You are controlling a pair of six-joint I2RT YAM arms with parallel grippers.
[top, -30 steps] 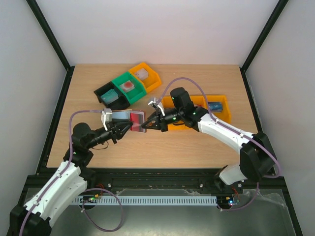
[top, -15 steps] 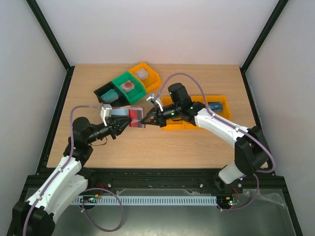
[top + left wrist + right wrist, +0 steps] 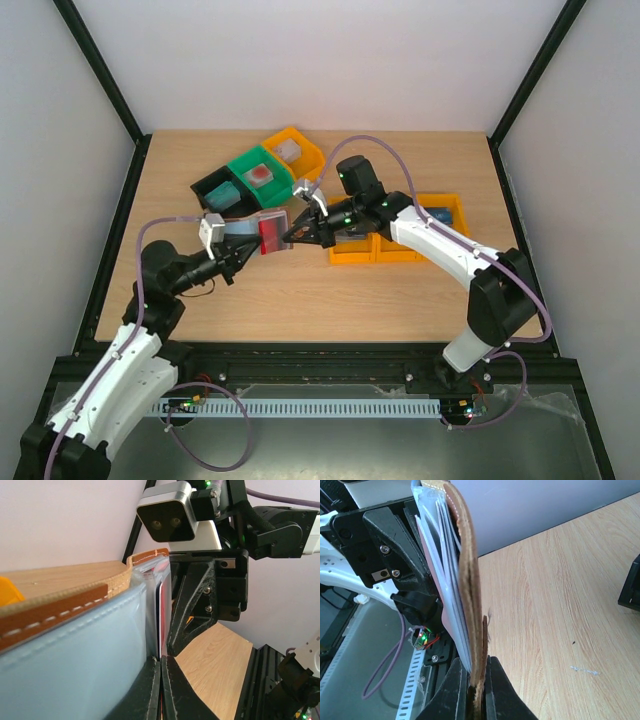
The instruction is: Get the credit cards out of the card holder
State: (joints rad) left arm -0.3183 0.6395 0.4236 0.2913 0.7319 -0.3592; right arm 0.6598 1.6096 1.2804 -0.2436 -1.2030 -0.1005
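Note:
The card holder, brown leather with a pale blue inside, hangs open above the table's middle, held between both grippers. My left gripper is shut on the edge of a red credit card that stands in the holder's pocket. In the left wrist view the gripper pinches the thin red card beside the blue lining. My right gripper is shut on the holder's leather edge. In the right wrist view it clamps the brown flap, with pale sleeves behind it.
A black bin, a green bin and an orange bin stand in a row at the back left. Two more orange bins stand on the right under my right arm. The black frame runs along the table's edges.
Both grippers have carried the card holder a little farther from the near edge. My left gripper has shut on the red card; my right grip is unchanged.

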